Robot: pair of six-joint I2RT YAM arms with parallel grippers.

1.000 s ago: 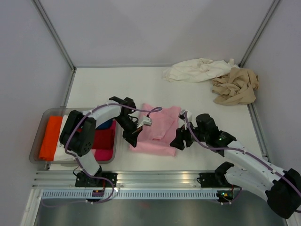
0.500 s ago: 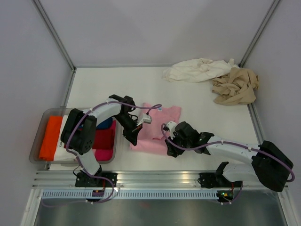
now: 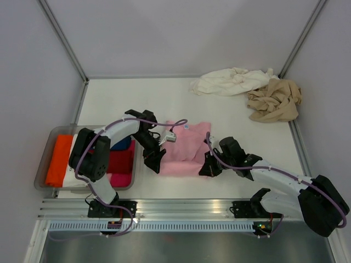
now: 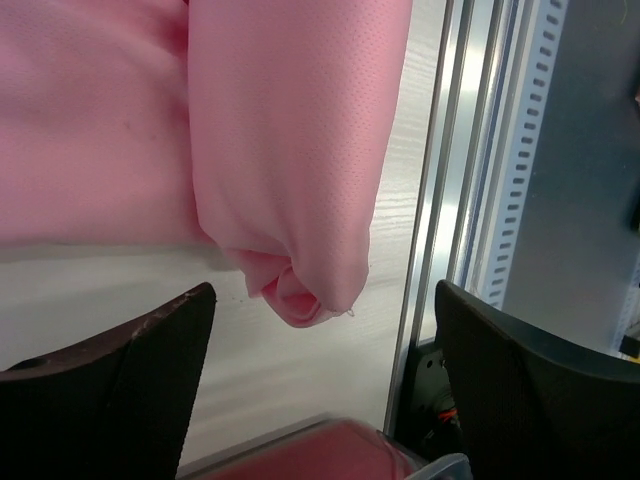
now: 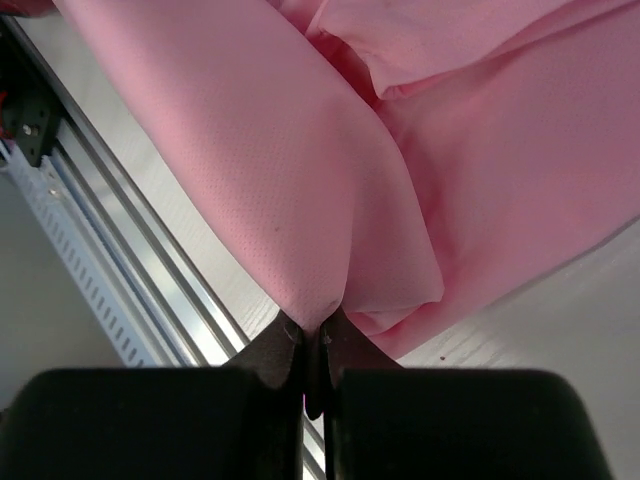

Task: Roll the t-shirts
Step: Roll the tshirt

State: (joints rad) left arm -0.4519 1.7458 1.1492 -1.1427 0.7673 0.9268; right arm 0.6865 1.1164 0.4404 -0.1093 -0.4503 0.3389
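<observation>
Right end effector [image 5: 312, 342] was clamped shut on the near fold of the light pink cloth t-shirt [image 3: 186, 147] by the front edge of the white counter [image 3: 137, 104], left end effector [image 4: 320, 345] gaping empty beside it: rolling underway, fresh left grip probably next.

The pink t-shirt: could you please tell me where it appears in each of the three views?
Top external: the pink t-shirt lies just below the picture's centre.
Left wrist: it fills the upper left, its rolled end reaching the middle.
Right wrist: it fills the top and centre.
Shared landmark: the aluminium rail beside its near edge.
</observation>
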